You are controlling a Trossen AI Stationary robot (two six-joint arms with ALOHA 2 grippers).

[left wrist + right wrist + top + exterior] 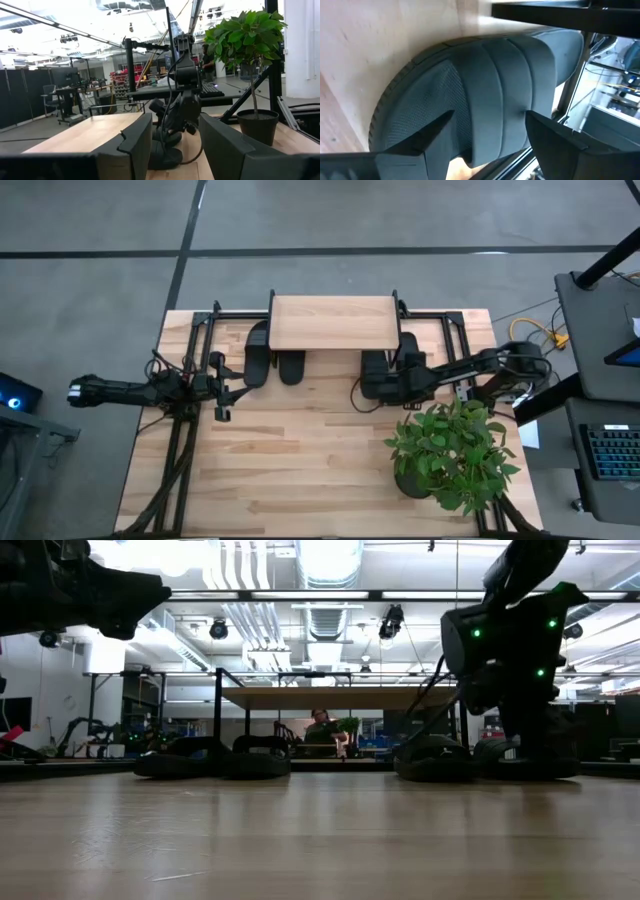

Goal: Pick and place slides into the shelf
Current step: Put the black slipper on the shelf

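The slides (pixel 258 355) are matte black. The shelf (pixel 334 322) has a light wood top on a black frame. The plant (pixel 452 448) is green.

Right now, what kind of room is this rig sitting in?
Probably a robotics lab or open industrial workspace: exposed ceiling ducts and track lights, desks and office chairs behind, a keyboard on a workstation beside the table.

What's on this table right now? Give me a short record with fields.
Shelf: a low rack at the table's far edge
Slides: one just left of its frame, one poking out under its left half, more under its right half by the arm
Left gripper: open, empty, hovering left of the shelf
Right gripper: open, close over a slide's strap
Plant: potted, near right corner
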